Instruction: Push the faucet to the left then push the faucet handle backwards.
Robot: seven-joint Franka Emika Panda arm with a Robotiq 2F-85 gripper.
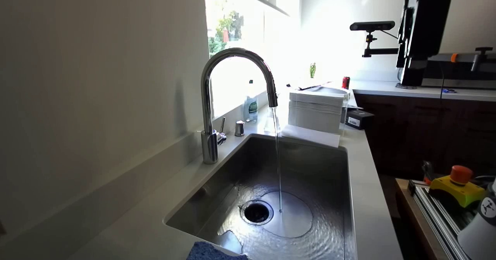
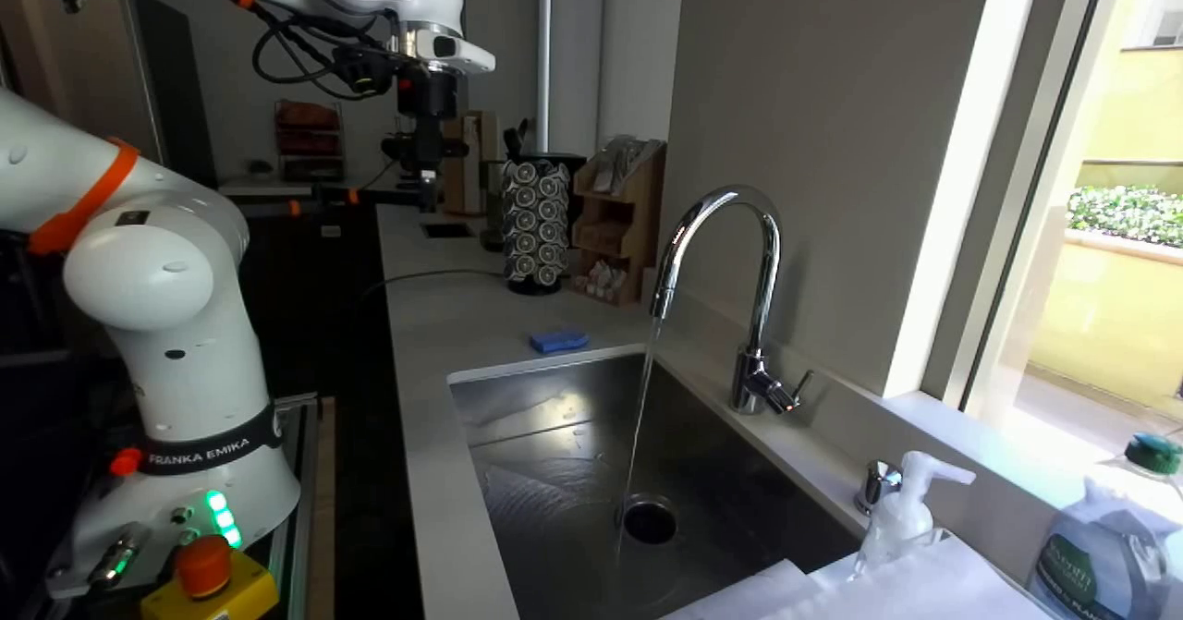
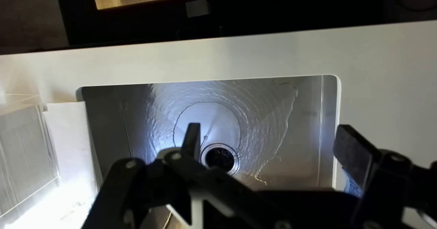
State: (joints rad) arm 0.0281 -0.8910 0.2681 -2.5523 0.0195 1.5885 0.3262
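Standing wide apart low in the wrist view, the fingers [image 3: 192,140] of the gripper [image 3: 268,137] show nearer than the sink [image 3: 304,137]. In an exterior view the faucet [image 1: 207,109] rises left of centre, its handle [image 1: 222,128] pointing up, water [image 1: 278,163] running from the spout [image 1: 272,95]; beyond it, a clear bottle [image 1: 251,109] near mid-frame; farther off, upper right, a red can [image 1: 345,82].

Silver faucet [image 1: 206,101], silver faucet handle [image 2: 786,398], black jaws, blue sponge [image 2: 559,341], white arm [image 2: 189,361] with orange bands [image 2: 88,197]
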